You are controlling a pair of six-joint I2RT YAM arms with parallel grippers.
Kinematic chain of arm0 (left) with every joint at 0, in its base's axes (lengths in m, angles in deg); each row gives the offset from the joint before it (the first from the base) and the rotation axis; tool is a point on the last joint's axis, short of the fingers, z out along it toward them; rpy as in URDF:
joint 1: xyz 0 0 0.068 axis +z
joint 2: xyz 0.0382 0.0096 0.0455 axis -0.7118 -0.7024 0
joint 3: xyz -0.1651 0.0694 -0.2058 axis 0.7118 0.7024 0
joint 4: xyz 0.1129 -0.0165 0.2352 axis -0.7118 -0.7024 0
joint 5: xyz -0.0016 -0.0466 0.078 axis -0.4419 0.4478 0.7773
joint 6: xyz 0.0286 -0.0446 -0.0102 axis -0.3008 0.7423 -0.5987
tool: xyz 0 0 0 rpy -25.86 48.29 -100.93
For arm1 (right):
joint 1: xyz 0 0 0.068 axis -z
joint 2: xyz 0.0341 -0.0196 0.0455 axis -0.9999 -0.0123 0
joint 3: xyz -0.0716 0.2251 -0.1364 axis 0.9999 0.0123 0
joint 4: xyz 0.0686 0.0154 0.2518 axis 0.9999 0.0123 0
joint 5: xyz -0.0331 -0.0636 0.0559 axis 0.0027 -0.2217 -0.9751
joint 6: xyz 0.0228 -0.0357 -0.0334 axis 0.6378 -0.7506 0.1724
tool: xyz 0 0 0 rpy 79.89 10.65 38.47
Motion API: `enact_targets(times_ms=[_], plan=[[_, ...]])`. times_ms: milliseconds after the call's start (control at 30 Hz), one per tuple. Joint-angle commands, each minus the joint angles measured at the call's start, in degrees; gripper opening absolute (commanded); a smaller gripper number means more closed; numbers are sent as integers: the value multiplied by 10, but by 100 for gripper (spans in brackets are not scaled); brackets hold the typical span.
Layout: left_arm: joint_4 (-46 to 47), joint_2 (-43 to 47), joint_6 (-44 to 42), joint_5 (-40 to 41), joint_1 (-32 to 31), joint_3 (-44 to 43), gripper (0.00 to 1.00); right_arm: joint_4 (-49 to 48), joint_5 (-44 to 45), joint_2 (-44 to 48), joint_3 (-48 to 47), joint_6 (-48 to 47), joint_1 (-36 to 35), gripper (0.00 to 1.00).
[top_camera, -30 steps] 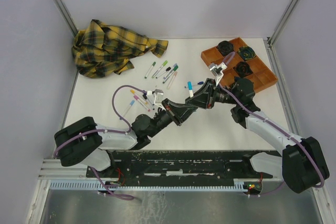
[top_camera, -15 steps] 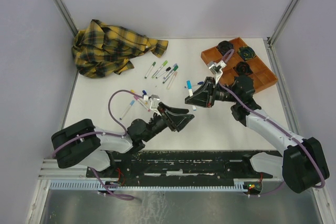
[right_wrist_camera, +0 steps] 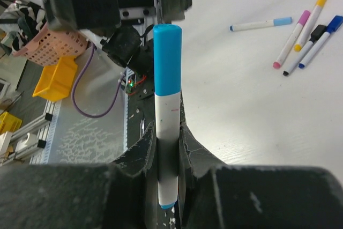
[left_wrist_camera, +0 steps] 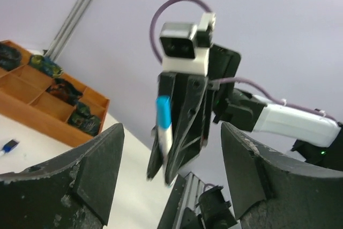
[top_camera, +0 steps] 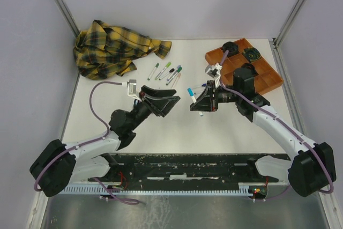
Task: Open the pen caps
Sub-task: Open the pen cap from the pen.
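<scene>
My right gripper (top_camera: 196, 104) is shut on a white pen (right_wrist_camera: 167, 132) and holds it above the table. The pen's light blue cap (right_wrist_camera: 168, 60) is on the barrel and sticks out beyond the fingers (right_wrist_camera: 193, 151). The same cap (left_wrist_camera: 163, 112) shows in the left wrist view, straight ahead between open jaws. My left gripper (top_camera: 170, 106) is open and empty, a short gap left of the pen and facing it. More capped pens (top_camera: 166, 72) lie at the back middle of the table. Another group of capped pens (right_wrist_camera: 300, 38) lies on the table in the right wrist view.
An orange tray (top_camera: 268, 79) with dark round objects stands at the back right. A yellow plaid cloth (top_camera: 110, 46) is bunched at the back left. A single pen with a pale blue cap (right_wrist_camera: 261, 24) lies apart from the group.
My left gripper has opened and drawn back to the left and up. The right gripper has kept the pen and stayed almost in place.
</scene>
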Motion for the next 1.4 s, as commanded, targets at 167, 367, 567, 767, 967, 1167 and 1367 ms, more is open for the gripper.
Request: enact_targets(times_ms=[167, 367, 567, 767, 967, 1167, 1367], plan=[[-69, -54, 52, -77, 10, -120, 74, 107, -24, -7, -45, -101, -18, 0], [-27, -107, 83, -100, 9, -125, 67, 110, -27, -11, -48, -101, -20, 0], [8, -149, 105, -120, -1, -132, 59, 112, -22, -18, -50, -98, -24, 0], [18, -164, 111, -117, -5, -137, 47, 128, -19, -29, -57, -108, -28, 0], [10, -160, 103, -112, -5, -138, 33, 133, -17, -31, -59, -109, -29, 0], [5, -156, 90, -108, -4, -140, 3, 133, -17, -39, -60, -103, -29, 0], [-108, -94, -13, -73, 36, -195, 3, 66, -21, -62, -40, -48, -36, 0]])
